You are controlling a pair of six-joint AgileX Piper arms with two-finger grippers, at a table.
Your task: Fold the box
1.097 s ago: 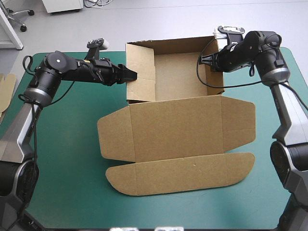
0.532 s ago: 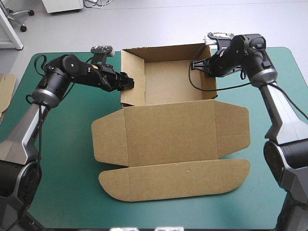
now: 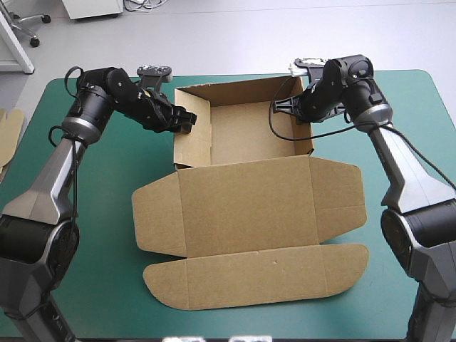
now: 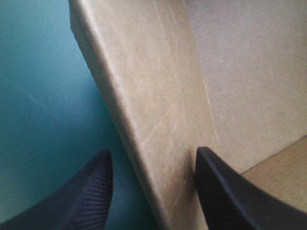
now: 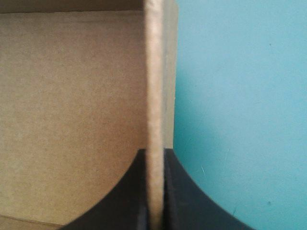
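The brown box [image 3: 242,132] stands as an open tray at the far middle of the table, walls raised. Its lid [image 3: 242,203] lies flat toward the front, ending in a rounded flap [image 3: 256,274]. My left gripper [image 3: 189,120] is at the tray's left wall. In the left wrist view the gripper [image 4: 152,152] is open and straddles that wall [image 4: 153,86], one finger [image 4: 86,191] outside over the cover, the other inside. My right gripper [image 3: 305,107] is at the right wall. In the right wrist view the gripper [image 5: 154,151] is shut on the wall's edge [image 5: 154,72].
The teal-green cover [image 3: 85,249] shows bare to the left and right of the lid. An edge of more brown board [image 3: 8,132] lies at the table's left edge. The rounded flap reaches close to the table's front edge.
The tray has slid to the left with both grippers at its side walls. The left arm has drawn back and turned, so its gripper now straddles the left wall.
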